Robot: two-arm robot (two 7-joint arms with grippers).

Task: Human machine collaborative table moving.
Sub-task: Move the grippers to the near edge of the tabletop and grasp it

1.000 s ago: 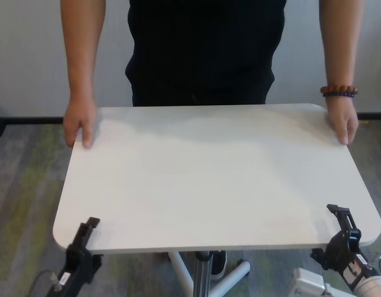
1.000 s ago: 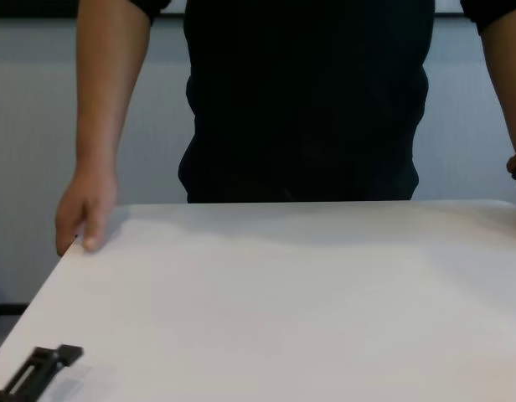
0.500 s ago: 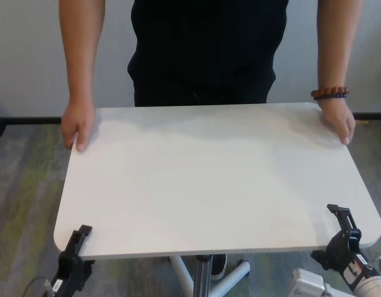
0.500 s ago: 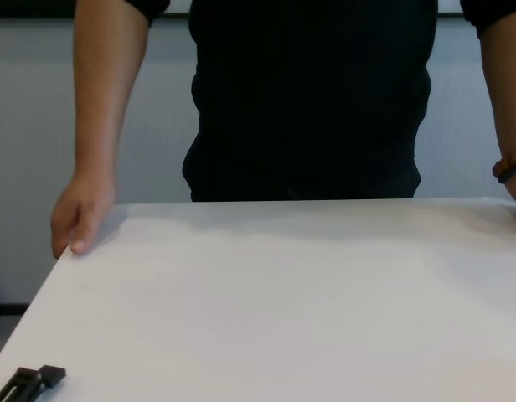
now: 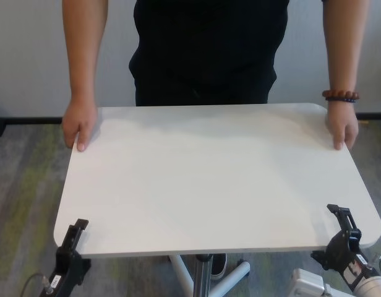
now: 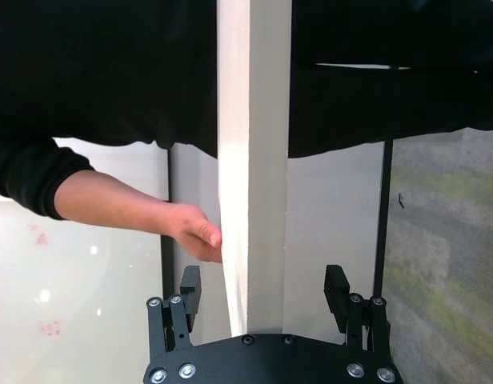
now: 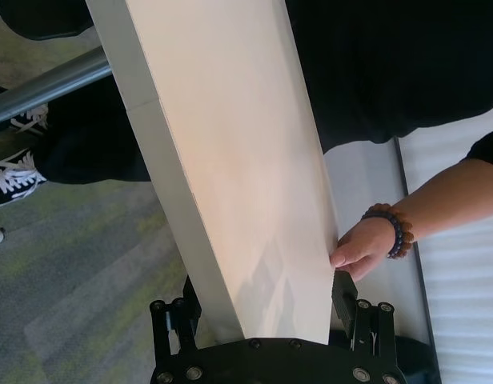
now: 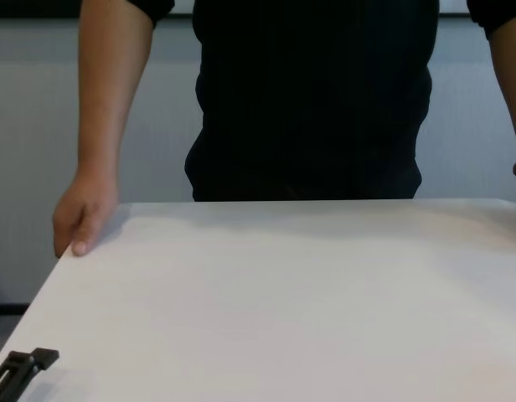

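The table (image 5: 209,179) has a plain white top. The human (image 5: 206,49) in a black shirt stands at its far side, one hand (image 5: 79,124) on the far left corner and the other hand (image 5: 342,127), with a beaded bracelet (image 5: 341,96), on the far right corner. My left gripper (image 5: 78,228) is at the near left corner. In the left wrist view it (image 6: 262,292) stands open, its fingers either side of the table's edge (image 6: 254,160) with gaps. My right gripper (image 5: 336,221) is at the near right corner, also open (image 7: 266,300) astride the tabletop (image 7: 230,144).
A grey post (image 5: 203,272) on white base legs (image 5: 231,275) carries the tabletop. Grey-green carpet surrounds it, with a pale wall behind the human. A white box-like object (image 5: 308,284) sits by my right arm. The human's shoe (image 7: 14,180) is near the base.
My left gripper has slid to the left along the near left corner, so less of its finger lies over the top. The human's braceleted hand shifted on the far right corner.
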